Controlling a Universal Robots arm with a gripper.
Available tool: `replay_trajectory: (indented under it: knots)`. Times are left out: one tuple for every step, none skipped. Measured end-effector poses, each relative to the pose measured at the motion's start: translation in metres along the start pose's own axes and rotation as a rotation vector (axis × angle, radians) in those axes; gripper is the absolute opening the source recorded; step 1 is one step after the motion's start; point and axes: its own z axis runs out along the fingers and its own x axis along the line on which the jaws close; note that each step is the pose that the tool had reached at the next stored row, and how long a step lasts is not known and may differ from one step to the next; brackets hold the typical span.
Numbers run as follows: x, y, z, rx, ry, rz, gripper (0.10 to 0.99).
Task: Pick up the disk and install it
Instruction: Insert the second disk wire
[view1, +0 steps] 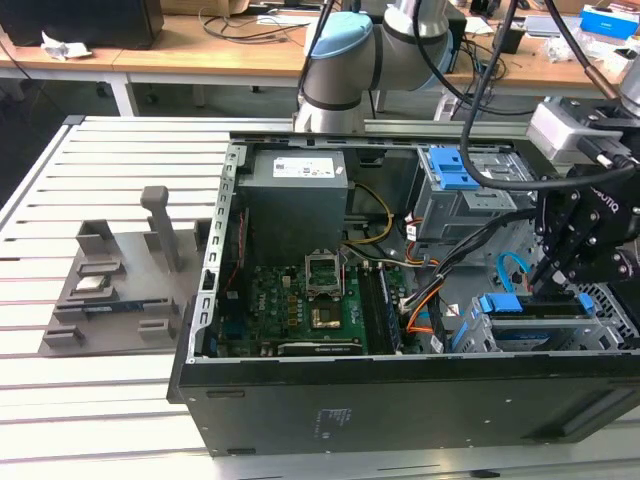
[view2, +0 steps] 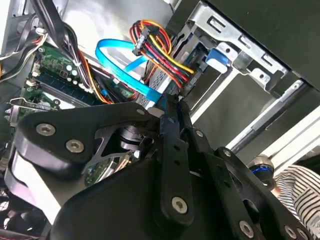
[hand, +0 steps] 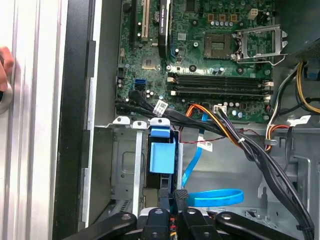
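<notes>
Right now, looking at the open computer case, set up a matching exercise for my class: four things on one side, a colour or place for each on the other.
Things:
1. disk
2. gripper
3. power supply box
4. flat data cable

Descriptions:
A. grey, with white sticker
B. black, above the drive bay
C. bright blue, looped
D. blue-bracketed, sitting in the bay at the exterior view's right

Pairs: 1-D, 2-B, 3-A, 4-C

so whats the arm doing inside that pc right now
A robot arm has its pincer lowered into the open computer case, at the drive cage on the exterior view's right. The disk with its blue bracket sits in that cage directly below the pincer. In the first wrist view the pincer's fingers are closed together just beside the blue bracket.
</notes>
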Motion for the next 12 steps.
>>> replay_trajectory:
  knots:
    - [0.0,-0.0021,0.0008,0.0,0.0003,0.0,0.161]
    - [0.0,-0.0028,0.0013,0.0,0.0003,0.0,0.161]
    - [-0.0001,-0.0029,0.0019,0.0,0.0,0.0,0.161]
    - [0.0,-0.003,0.0034,0.0,0.0001,0.0,0.161]
    - [0.0,-0.0031,0.0044,0.0,0.0002,0.0,0.161]
    - [0.0002,-0.0032,0.0052,0.0,0.0004,0.0,0.161]
    - [0.0003,-0.0032,0.0063,0.0,0.0005,0.0,0.161]
    - [0.0005,-0.0033,0.0079,0.0,0.0009,0.0,0.161]
    - [0.0007,-0.0034,0.0089,0.0,0.0007,0.0,0.161]
    - [0.0008,-0.0034,0.0093,0.0,0.0002,0.0,0.161]
    - [0.001,-0.0034,0.0092,0.0,0.0005,0.0,0.161]
    - [0.001,-0.0034,0.0092,0.0,0.0005,0.0,0.161]
